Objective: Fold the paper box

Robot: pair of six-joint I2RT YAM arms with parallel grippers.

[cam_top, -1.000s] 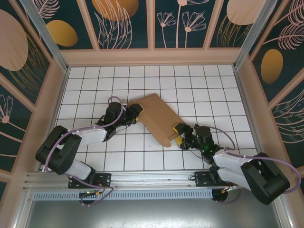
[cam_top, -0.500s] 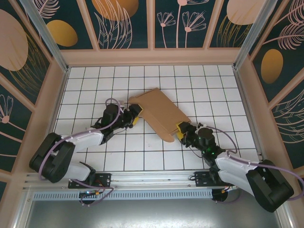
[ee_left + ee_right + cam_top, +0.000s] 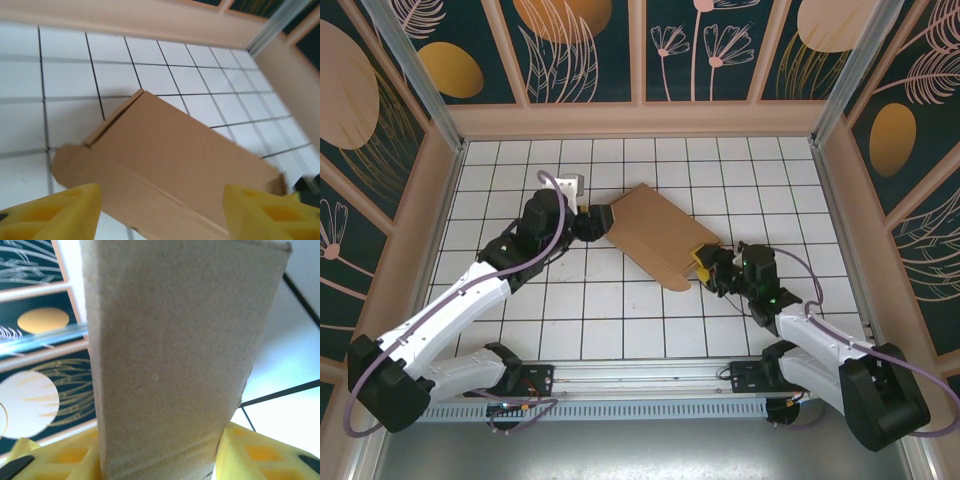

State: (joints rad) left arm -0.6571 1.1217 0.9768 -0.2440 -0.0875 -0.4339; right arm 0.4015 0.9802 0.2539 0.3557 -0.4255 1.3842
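The paper box point(image 3: 658, 230) is a brown cardboard piece lying slantwise on the white tiled floor, mid-table. My left gripper point(image 3: 593, 224) hovers at its far-left end. In the left wrist view the yellow fingers point(image 3: 55, 212) stand wide apart, open, with the paper box point(image 3: 175, 145) and its crease line beyond them. My right gripper point(image 3: 704, 263) is at the box's near-right end. In the right wrist view a cardboard wall point(image 3: 175, 340) rises between the yellow fingers point(image 3: 265, 455), which are shut on it.
A tan rim point(image 3: 640, 120) and patterned panels wall in the tiled floor point(image 3: 770, 180) on three sides. A metal rail point(image 3: 640, 378) runs along the near edge by the arm bases.
The left arm has lifted and stretched toward the back, its gripper coming off the box's left corner. The box and the right gripper have shifted slightly toward the back.
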